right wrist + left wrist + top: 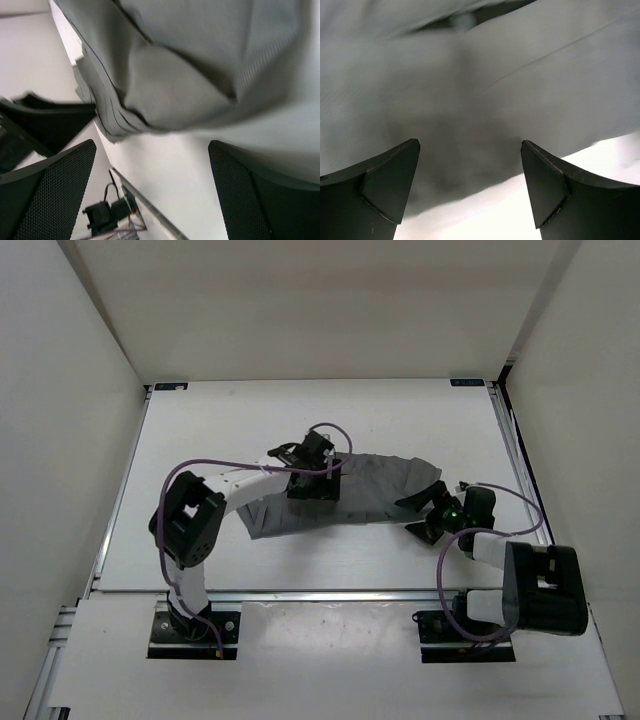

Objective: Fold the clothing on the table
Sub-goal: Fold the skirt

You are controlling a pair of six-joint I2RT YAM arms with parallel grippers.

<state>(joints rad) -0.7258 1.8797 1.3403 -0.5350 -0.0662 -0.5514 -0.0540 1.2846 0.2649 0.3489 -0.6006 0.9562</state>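
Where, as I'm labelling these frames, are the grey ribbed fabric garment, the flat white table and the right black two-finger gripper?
grey fabric garment [370, 488]: top view, middle of its spread cloth.
white table [220, 425]: top view, bare far-left surface.
right gripper [152, 147]: right wrist view, midway between its open fingertips.

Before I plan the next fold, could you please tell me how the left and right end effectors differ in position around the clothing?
The left end effector is over the left-middle of the clothing, while the right end effector sits at its right end. Fabric fills most of the gap between the left one's fingers; the right one's gap shows mainly bare table. Both are open, gripping nothing.
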